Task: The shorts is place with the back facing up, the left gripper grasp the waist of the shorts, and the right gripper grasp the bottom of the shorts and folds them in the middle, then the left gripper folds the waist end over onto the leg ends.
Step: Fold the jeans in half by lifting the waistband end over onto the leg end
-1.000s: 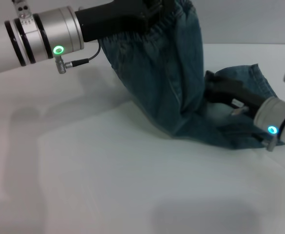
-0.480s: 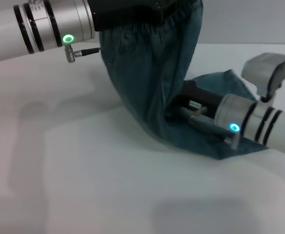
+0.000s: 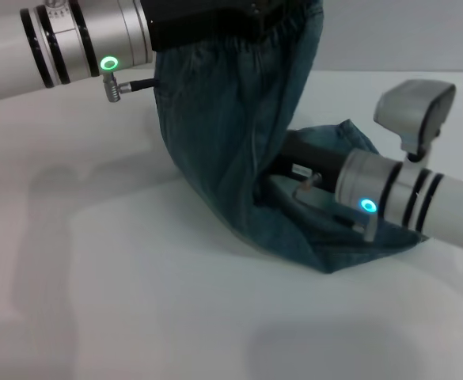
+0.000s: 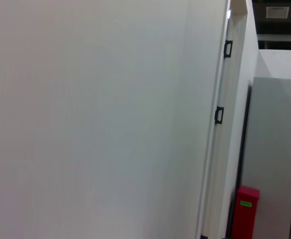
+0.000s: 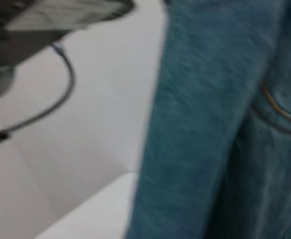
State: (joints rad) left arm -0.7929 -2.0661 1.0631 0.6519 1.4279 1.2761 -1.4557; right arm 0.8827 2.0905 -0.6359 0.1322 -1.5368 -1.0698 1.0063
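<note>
My left gripper (image 3: 239,20) is clamped on the waist of the shorts (image 3: 239,134), held high; my right gripper (image 3: 282,170) is part open behind the hanging cloth, in the fold. Best to lay the waist end over onto the leg ends with the left. Shorts hang steeply, waist up, hems on the table (image 3: 136,285).

Shorts (image 3: 231,142): faded denim cloth, matt. Table (image 3: 136,301): smooth white, slight sheen. Cuff (image 3: 96,39): brushed metal.
</note>
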